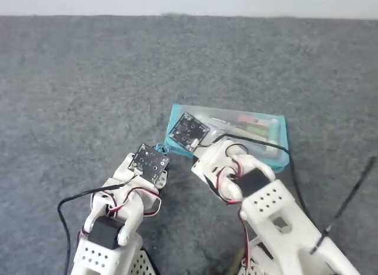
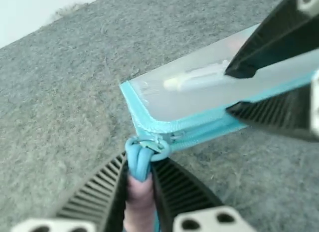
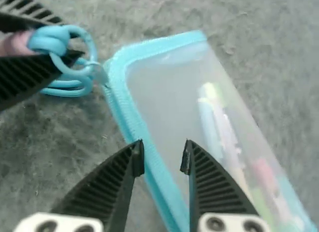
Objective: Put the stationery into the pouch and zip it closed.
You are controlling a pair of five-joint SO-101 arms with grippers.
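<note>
The pouch [image 1: 269, 139] lies on the table [image 1: 88, 80] right of centre in the high view, with the stationery [image 1: 255, 127] inside it. At its lower-left corner is the zip pull [image 2: 139, 157], held in the left end effector [image 2: 141, 164]. The right end effector [image 3: 162, 157] stands over the pouch's left end — the arms enter from the lower corners.

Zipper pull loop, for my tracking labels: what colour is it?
Light blue. The zipper pull loop shows best in the left wrist view.

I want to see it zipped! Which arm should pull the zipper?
Left. The left tool pinches the zip loop at the pouch corner; the right tool sits open over the pouch edge.
</note>
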